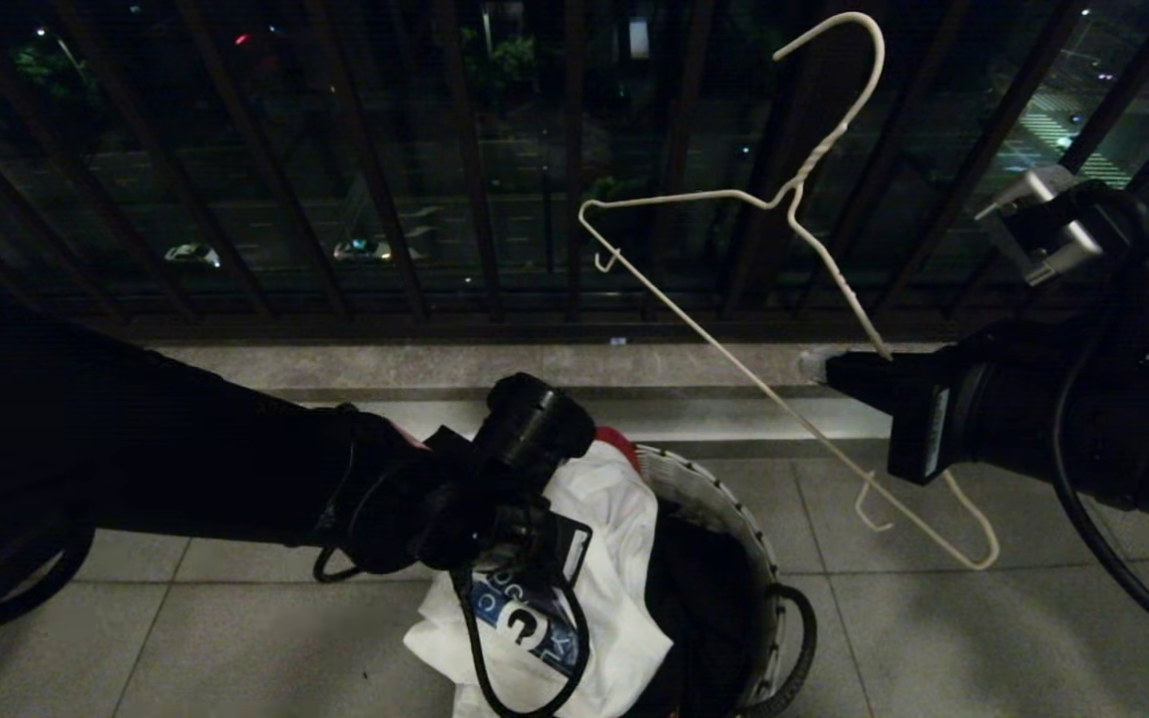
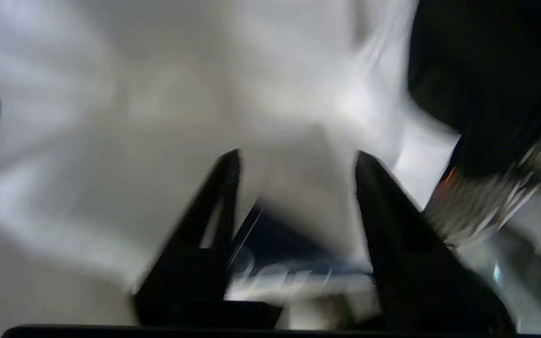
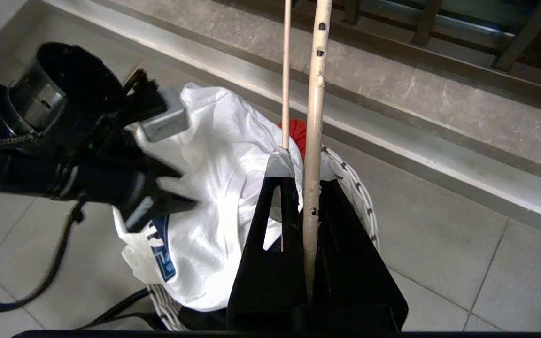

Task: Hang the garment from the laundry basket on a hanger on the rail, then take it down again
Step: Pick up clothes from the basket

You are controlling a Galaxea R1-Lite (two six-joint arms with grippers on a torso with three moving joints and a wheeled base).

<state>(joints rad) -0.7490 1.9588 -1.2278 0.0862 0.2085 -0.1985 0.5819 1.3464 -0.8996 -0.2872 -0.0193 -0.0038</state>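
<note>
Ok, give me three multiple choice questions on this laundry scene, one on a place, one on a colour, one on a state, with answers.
1. Where is the white T-shirt?
A. In the laundry basket
B. On the hanger
C. Flat on the floor

2. What colour is the cloth peeking out behind the T-shirt?
A. Green
B. Red
C. Yellow

3. What is the right gripper doing?
A. Hanging open
B. Holding the T-shirt
C. Clamped on the wire hanger

Answers: 1 A, it is heaped in the basket under the open left gripper; 2 B, a red patch shows; 3 C, its fingers pinch the wire.
</note>
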